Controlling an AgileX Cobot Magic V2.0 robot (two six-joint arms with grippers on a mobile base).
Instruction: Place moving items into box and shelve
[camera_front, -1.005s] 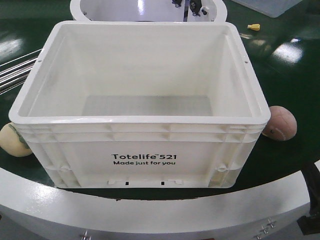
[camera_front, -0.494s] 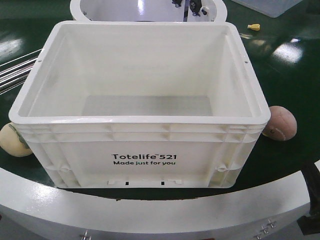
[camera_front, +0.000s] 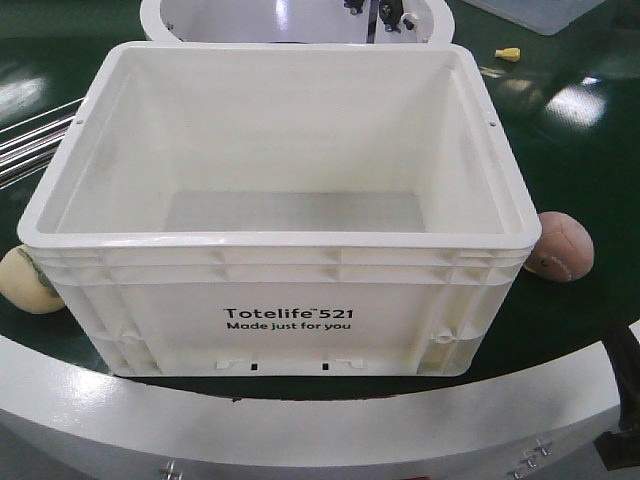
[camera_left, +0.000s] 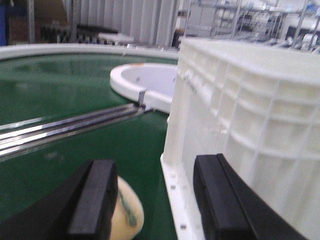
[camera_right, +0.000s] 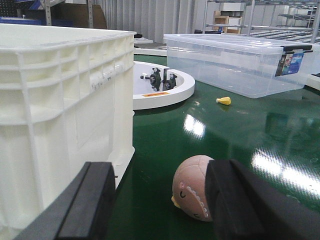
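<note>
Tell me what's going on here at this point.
Nothing is packed yet. The white crate sits empty on the green table, with the cream ball on the table at one side and the pinkish ball at the other. Both arms are low beside the crate: the left end effector is open near the cream ball, the right end effector open near the pinkish ball. Neither holds anything.

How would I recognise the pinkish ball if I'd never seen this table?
Find the big white crate printed "Totelife 521" on the green surface. The pinkish-tan ball lies outside it by its right end. Unlike the cream ball at the left end, it shows a stitched seam and no green marks.
</note>
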